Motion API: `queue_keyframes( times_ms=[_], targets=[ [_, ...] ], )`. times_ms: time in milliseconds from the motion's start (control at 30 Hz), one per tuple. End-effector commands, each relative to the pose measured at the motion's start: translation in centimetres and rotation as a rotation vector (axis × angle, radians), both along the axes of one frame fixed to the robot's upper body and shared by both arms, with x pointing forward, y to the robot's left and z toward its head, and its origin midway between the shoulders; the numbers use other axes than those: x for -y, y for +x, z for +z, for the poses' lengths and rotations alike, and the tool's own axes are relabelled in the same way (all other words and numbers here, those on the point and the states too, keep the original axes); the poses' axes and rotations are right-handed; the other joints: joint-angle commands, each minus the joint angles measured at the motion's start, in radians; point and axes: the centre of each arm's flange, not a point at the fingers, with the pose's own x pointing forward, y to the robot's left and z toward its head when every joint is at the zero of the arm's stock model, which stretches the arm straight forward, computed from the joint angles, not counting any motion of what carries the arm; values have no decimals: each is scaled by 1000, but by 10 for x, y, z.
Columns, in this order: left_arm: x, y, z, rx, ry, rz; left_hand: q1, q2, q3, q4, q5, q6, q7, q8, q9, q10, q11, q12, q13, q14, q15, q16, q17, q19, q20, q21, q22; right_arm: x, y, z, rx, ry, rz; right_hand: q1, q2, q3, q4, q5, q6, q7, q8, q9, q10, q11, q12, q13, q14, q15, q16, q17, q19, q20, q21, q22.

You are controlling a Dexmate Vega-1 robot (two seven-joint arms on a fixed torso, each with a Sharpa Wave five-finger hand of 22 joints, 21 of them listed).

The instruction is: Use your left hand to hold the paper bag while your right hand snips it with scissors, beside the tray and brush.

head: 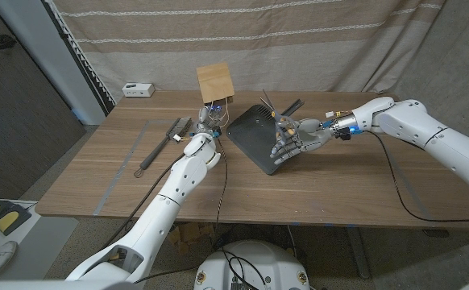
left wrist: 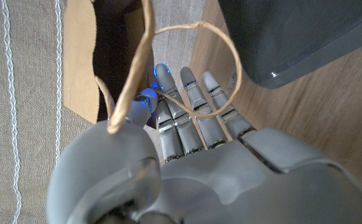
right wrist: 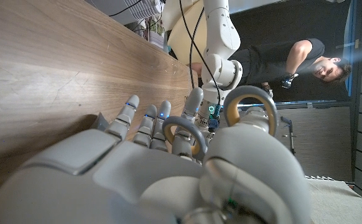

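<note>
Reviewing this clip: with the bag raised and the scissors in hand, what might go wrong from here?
The left robot hand seems to hold the paper bag only by its rim, so the bag may swing or slip when cut. The right robot hand, gripping the scissors, is over the tray and might knock it.

— Left arm, status?
— It enters from the bottom left corner and reaches up the table toward the far edge. The left hand (head: 209,119) is raised, fingers (left wrist: 193,99) extended and close together; thin loops of twine lie across them, one running between thumb and fingers.
— Right arm?
— It comes in from the right, forearm stretched toward the middle. The right hand (head: 292,135) is held out sideways with fingers (right wrist: 145,121) pointing left and slightly down. Thumb and 1 finger are threaded through 2 ring handles.
— Contact between the hands?
— None. They are apart.
</note>
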Motion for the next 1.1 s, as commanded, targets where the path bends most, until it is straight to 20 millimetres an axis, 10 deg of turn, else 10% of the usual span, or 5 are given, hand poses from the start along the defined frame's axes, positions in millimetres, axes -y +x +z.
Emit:
queue_keyframes(
  times_ms=[33, 1100],
  targets=[
    [10, 0, -3, -5, -1, -26, 26, -8, 14, -23, -5, 106, -42, 17, 56, 66, -42, 25, -31, 20, -119, 10, 3, 1, -129, 21, -1, -11, 4, 5, -1, -35, 28, -3, 2, -2, -1, -1, -19, 27, -1, 0, 14, -6, -8, -1, 4, 2, 8, 2, 15, 2, -4, 2],
    [35, 5, 2, -4, 26, -67, 14, 0, 19, 5, 3, 32, -29, -2, 63, 3, -47, 35, -27, -8, -116, 1, 3, -26, -124, 37, -2, -22, 15, 21, 42, -106, 43, -8, 2, -3, -1, -7, -24, 35, -1, 1, 15, 10, -18, -1, 6, 10, 6, 0, 24, 5, -8, 3]
  ],
)
